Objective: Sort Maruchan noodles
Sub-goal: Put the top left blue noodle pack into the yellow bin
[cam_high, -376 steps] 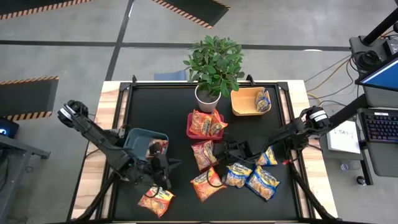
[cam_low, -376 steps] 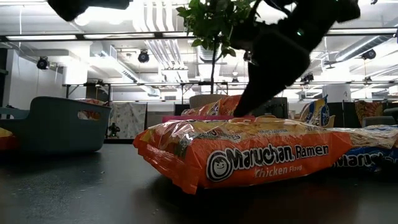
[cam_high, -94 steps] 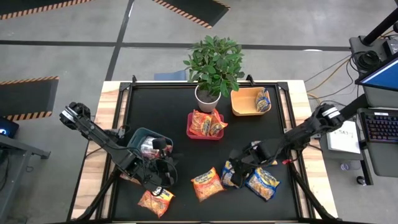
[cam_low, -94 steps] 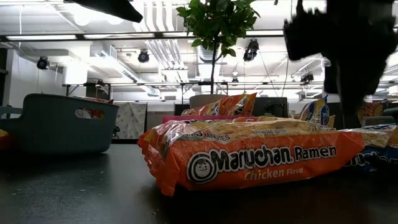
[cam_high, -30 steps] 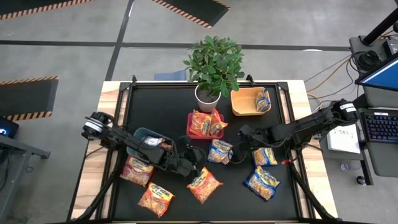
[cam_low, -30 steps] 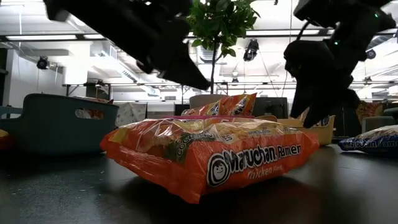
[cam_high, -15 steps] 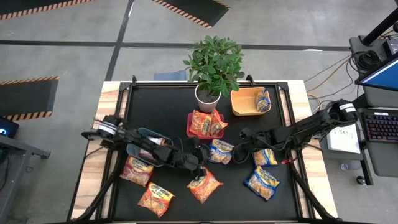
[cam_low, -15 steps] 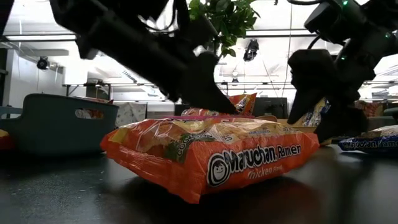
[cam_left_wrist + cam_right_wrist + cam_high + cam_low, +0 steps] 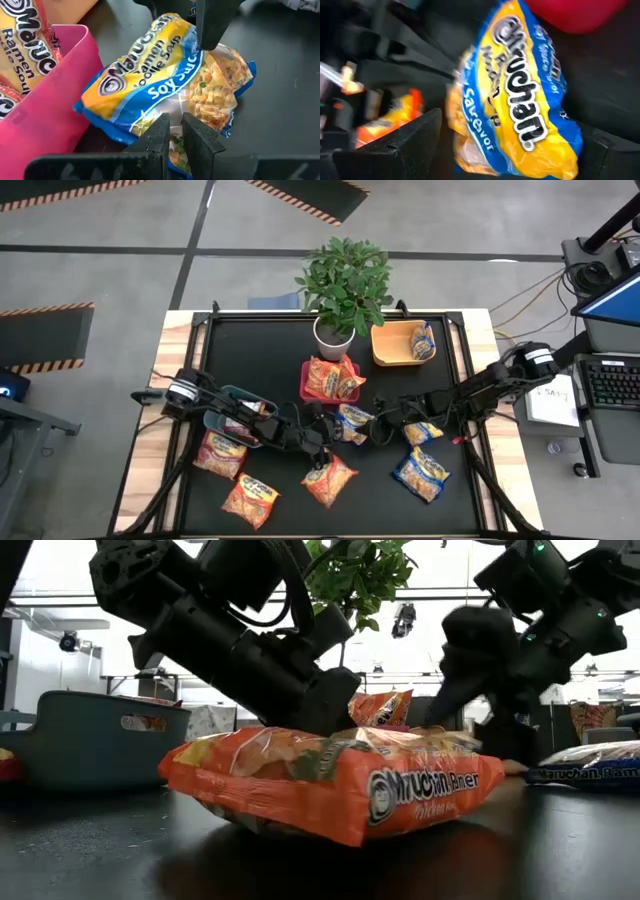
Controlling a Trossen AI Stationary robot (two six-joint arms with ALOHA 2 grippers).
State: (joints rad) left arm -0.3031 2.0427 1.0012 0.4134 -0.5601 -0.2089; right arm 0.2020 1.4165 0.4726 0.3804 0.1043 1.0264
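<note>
In the middle of the high view, a blue-and-yellow noodle packet lies on the black table, just below the red bin. The left gripper pinches the packet's edge between its nearly closed fingers. The right gripper sits at the packet's other side with its fingers spread wide, holding nothing. An orange packet lies lower in the frame.

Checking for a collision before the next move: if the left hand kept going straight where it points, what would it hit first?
Probably the blue-and-yellow noodle packet, lying directly ahead of the left hand; the right hand's finger stands just beyond it.
</note>
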